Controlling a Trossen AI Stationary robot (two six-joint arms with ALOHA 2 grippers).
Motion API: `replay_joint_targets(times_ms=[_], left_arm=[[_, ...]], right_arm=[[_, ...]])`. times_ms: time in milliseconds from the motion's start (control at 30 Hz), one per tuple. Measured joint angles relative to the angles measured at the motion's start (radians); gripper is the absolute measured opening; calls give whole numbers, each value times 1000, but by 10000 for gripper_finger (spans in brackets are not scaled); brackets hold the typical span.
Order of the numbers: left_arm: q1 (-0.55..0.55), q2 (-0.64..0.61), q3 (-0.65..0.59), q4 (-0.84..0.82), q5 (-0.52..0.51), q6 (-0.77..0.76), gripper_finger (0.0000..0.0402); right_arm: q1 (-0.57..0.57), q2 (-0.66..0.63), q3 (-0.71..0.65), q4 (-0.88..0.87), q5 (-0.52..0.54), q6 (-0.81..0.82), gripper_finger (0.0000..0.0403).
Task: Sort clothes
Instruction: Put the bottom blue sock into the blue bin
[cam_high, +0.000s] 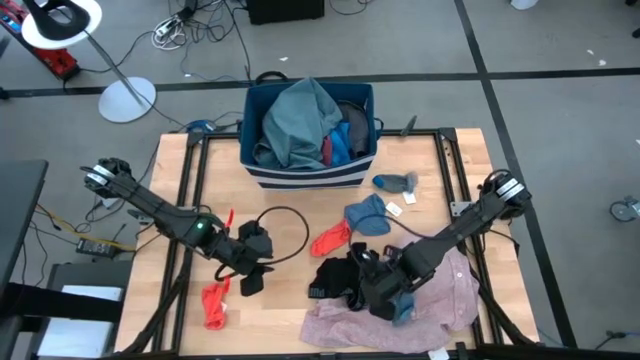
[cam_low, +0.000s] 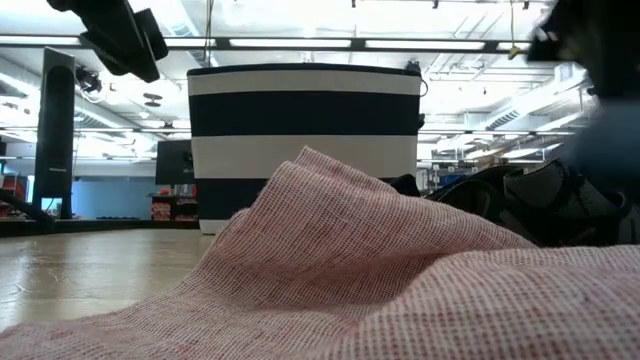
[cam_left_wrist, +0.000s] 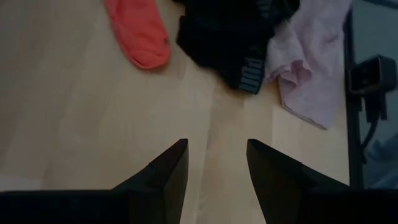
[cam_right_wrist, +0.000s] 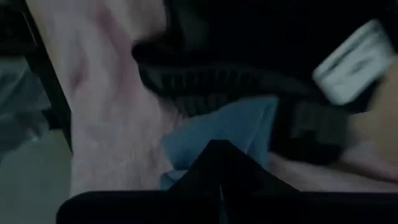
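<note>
A striped bin (cam_high: 258, 172) at the bench's far edge holds several clothes already; most remain out. A pink shirt (cam_high: 440, 300) sprawls at the near edge, where the right hand (cam_high: 400, 305) pinches what seems blue cloth. The left hand (cam_high: 252, 272) hovers part open, empty, near a red piece (cam_high: 215, 303).

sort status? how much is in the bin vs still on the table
Done: the bin holds a teal-grey garment plus red and blue pieces. In hand: right gripper shut on a blue piece over the pink shirt; left gripper open, empty. Left: black garment, red socks, blue pieces, pink shirt.
</note>
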Motion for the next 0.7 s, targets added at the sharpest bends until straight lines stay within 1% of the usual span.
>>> replay_joint_targets(times_ms=[100,233,467,567,700], left_arm=[[1,0,-5,5,9,25,168],[1,-23,-42,18,9,26,168],[-13,-130,-187,172,9,26,168],[-13,-187,-243,222,10,22,168],[-12,-240,-302,227,38,20,168]], right_arm=[[-27,-6,102,-68,49,-42,1],[-75,-6,242,-172,93,-97,1],[-190,-6,486,-339,187,-190,1],[-244,-6,599,-358,230,-249,0],[-326,-6,730,-355,274,-330,0]])
